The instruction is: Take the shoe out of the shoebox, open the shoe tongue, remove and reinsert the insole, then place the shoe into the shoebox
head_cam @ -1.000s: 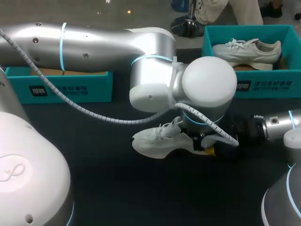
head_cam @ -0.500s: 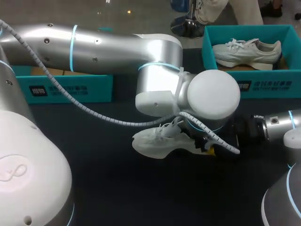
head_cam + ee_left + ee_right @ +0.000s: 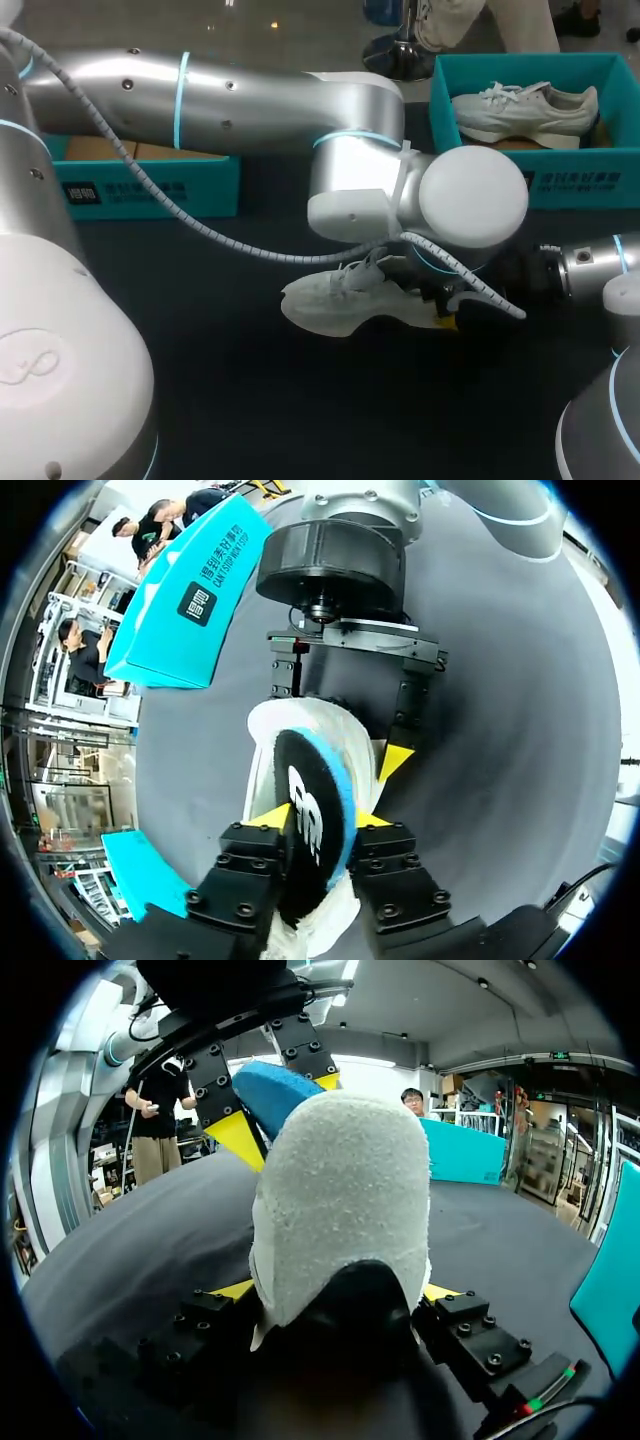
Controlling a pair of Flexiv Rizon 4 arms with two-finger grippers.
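Shoe (image 3: 340, 305), white, sits near the middle of the dark table (image 3: 220, 400), with its toe toward my left and its heel toward my right. The right gripper (image 3: 338, 1290) has the heel between its fingers and presses it from both sides. Just above the heel opening, the left gripper (image 3: 318, 818) points down and is clamped on the insole (image 3: 308, 780). The insole is black with a blue edge and stands on edge, partly inside the shoe. Farther back, the left shoebox (image 3: 150, 188) stands at the table's far edge. The right shoebox (image 3: 560, 185) holds a second shoe (image 3: 525, 108).
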